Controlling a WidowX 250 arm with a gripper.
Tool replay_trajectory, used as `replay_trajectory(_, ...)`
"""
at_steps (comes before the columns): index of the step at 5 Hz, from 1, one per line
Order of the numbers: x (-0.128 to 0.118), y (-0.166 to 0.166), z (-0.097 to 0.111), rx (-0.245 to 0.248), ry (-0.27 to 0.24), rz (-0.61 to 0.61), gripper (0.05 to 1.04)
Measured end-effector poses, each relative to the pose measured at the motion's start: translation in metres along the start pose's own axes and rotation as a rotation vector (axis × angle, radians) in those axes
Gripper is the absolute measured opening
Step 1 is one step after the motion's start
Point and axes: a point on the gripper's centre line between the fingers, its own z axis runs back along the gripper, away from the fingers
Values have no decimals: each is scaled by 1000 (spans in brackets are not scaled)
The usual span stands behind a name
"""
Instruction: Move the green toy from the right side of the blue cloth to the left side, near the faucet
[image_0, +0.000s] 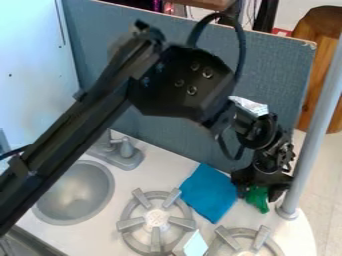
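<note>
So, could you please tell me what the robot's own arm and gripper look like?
The arm is black, with long straight sections and a bulky, angular joint dotted with round metallic bolts. A black cable loops over it. A shiny silvery patch sits by the wrist; the gripper is black too.

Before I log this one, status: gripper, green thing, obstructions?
Gripper low, at green thing; grip unconfirmed. Green thing between blue cloth and grey pole. Pole close by, likely tight on that side.
</note>
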Motion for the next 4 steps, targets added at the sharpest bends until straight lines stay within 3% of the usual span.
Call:
replay_trajectory(2, 11, -1, -14, 8, 16, 41, 1005)
replay_trajectory(3, 10, -2, -21, 18, 27, 49, 957)
replay_trajectory(4, 15, -3, -18, 6, 34, 75, 809)
